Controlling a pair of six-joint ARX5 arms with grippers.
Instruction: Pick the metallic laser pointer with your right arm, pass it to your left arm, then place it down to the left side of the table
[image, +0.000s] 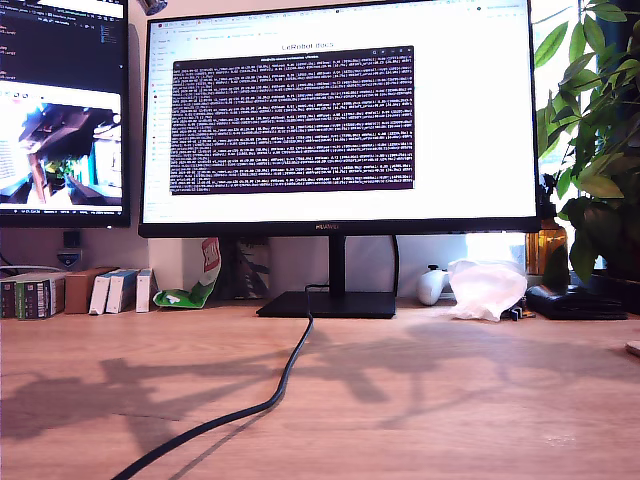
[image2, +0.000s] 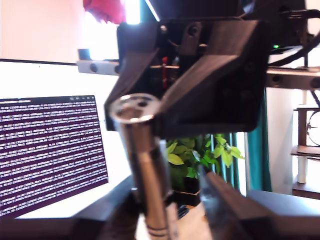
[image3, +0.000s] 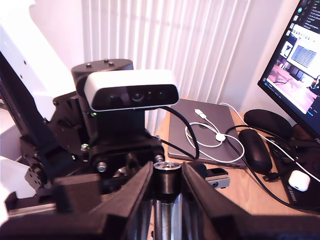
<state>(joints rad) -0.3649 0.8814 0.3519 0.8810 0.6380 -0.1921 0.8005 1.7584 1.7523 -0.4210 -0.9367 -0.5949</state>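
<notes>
The metallic laser pointer (image2: 142, 165) is a shiny silver cylinder held up in the air between the two arms. In the second wrist view its round end (image3: 167, 176) sits pinched between both fingers of my second gripper (image3: 167, 187), which is shut on it. In the first wrist view it rises between the fingers of my first gripper (image2: 167, 182), lying against one finger with a gap to the other, so that gripper is open around it. The exterior view shows the table (image: 450, 400) but neither arm nor the pointer.
A black cable (image: 285, 385) runs across the wood table from the monitor stand (image: 330, 303). Small boxes (image: 110, 290), a crumpled white bag (image: 487, 288) and a plant (image: 595, 150) line the back. A laptop (image3: 202, 132), white cable and dark cases lie beyond the second gripper.
</notes>
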